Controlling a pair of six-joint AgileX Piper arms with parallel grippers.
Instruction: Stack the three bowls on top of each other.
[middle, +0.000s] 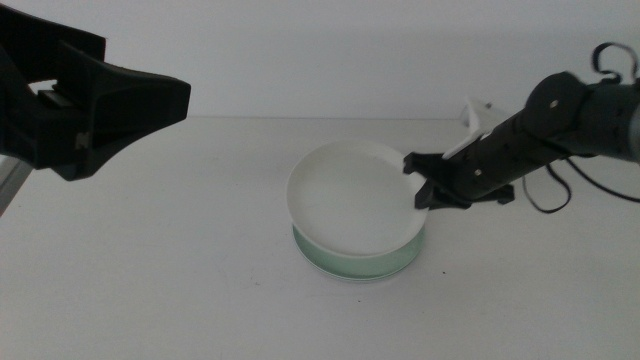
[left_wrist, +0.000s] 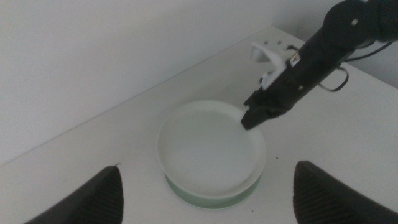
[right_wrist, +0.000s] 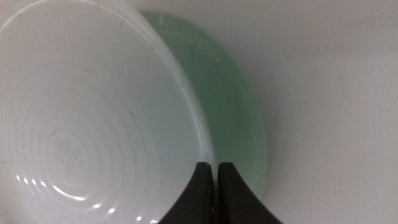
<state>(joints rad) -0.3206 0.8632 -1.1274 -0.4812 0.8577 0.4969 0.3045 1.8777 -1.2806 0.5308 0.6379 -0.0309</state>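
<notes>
White bowl (middle: 350, 195), pinched by its right rim in the closed right hand (middle: 428, 186), hangs tilted just above the green bowl (middle: 355, 262) mid-bench, offset slightly left; left hand (middle: 150, 95) waits open, far left.

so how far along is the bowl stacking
Nearly done. The mint green bowl already sits on the table, with what may be a grey rim under it. In hand: the right claw pinches the white bowl by its rim, tilted over the green one. Left: lower and release it. The left claw waits open at the left.
</notes>
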